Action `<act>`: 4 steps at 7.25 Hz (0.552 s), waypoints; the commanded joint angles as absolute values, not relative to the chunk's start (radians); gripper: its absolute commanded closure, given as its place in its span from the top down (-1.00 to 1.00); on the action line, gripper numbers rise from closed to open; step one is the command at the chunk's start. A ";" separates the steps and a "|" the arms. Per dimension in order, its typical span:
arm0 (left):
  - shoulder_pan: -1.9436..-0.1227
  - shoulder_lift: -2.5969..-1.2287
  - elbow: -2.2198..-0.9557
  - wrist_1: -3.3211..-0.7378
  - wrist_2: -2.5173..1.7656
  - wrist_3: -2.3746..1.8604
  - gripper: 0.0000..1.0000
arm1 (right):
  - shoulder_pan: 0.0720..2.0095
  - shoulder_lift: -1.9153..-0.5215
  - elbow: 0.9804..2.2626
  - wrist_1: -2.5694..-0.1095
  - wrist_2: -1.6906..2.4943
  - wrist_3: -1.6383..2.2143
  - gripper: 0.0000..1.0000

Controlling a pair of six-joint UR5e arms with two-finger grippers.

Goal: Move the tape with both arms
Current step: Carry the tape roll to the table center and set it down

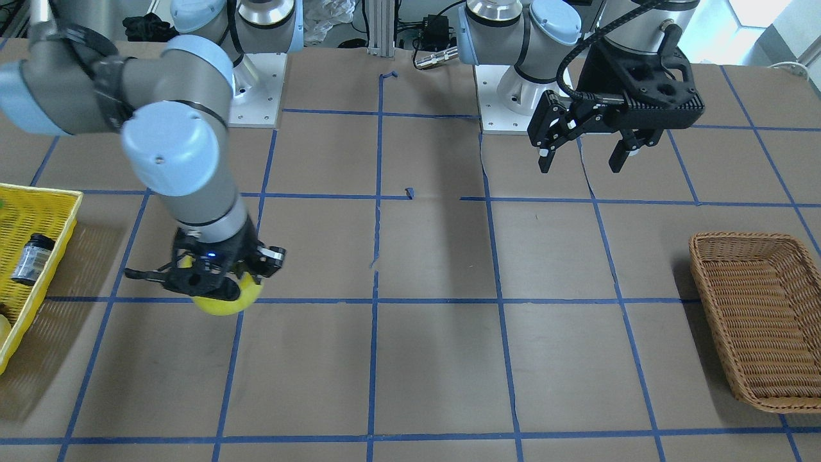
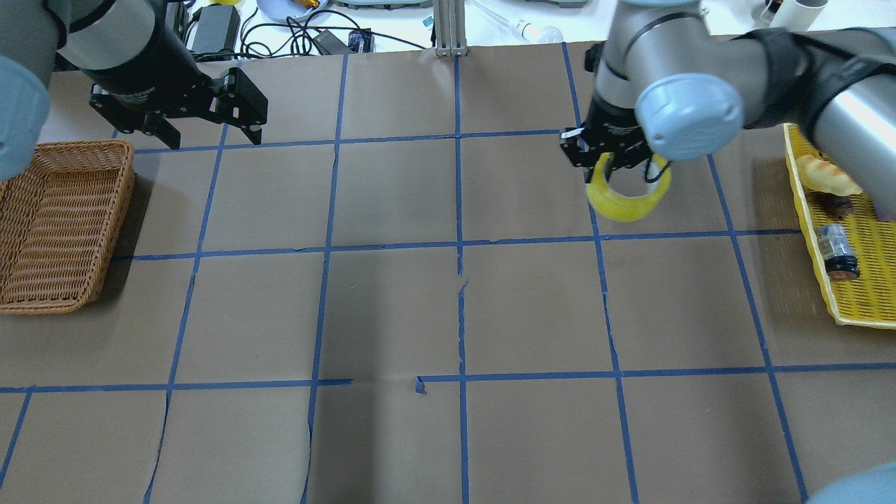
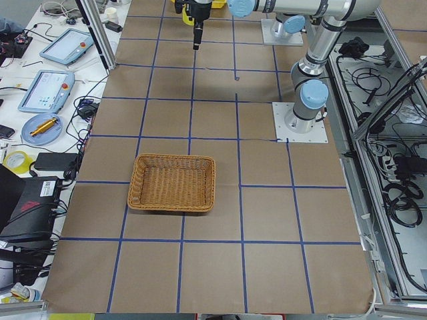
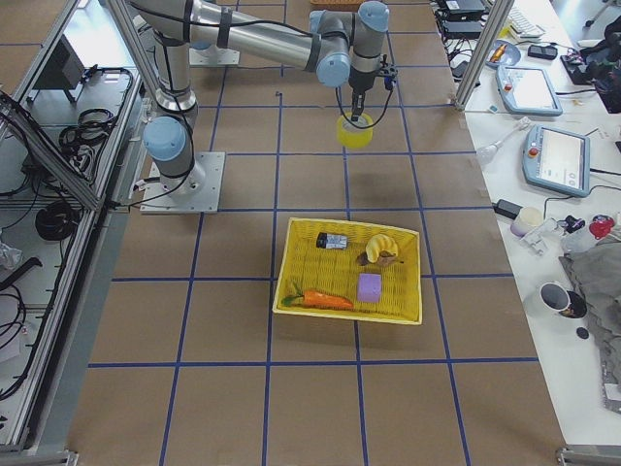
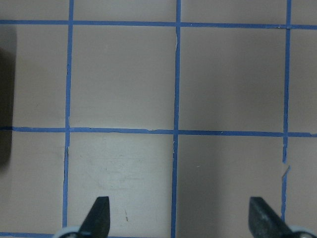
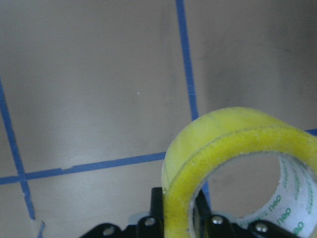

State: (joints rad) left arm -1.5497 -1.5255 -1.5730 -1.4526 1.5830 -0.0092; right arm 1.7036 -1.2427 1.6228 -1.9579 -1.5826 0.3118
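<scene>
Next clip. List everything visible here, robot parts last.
tape: one roll, yellow, held by the right claw
wicker basket: one, brown, robot's left side
tray: one, yellow, robot's right side
bottle: one, dark, in tray
banana: one, yellow, in tray
carrot: one, orange, in tray
block: one, purple, in tray
table: one, brown with blue grid lines
left claw: one, black, open, near wicker basket
right claw: one, black, shut on tape

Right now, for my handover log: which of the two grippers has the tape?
The right gripper: it is shut on the wall of the yellow tape roll. The left gripper is open and empty, near the wicker basket.
</scene>
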 commanded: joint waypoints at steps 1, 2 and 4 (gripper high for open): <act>-1.551 -1.525 -1.574 -1.453 1.583 -0.009 1.00 | 1.859 -1.088 1.577 -2.124 -1.555 0.612 -1.00; -1.551 -1.525 -1.575 -1.453 1.583 -0.008 1.00 | 1.908 -1.037 1.531 -2.128 -1.555 0.706 -1.00; -1.549 -1.526 -1.581 -1.453 1.583 -0.008 1.00 | 1.957 -0.977 1.484 -2.131 -1.496 0.837 -1.00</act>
State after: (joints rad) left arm -1.5493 -1.5256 -1.5767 -1.4527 1.5831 -0.0079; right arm 1.9251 -1.0203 1.5129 -2.1244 -1.5363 0.7501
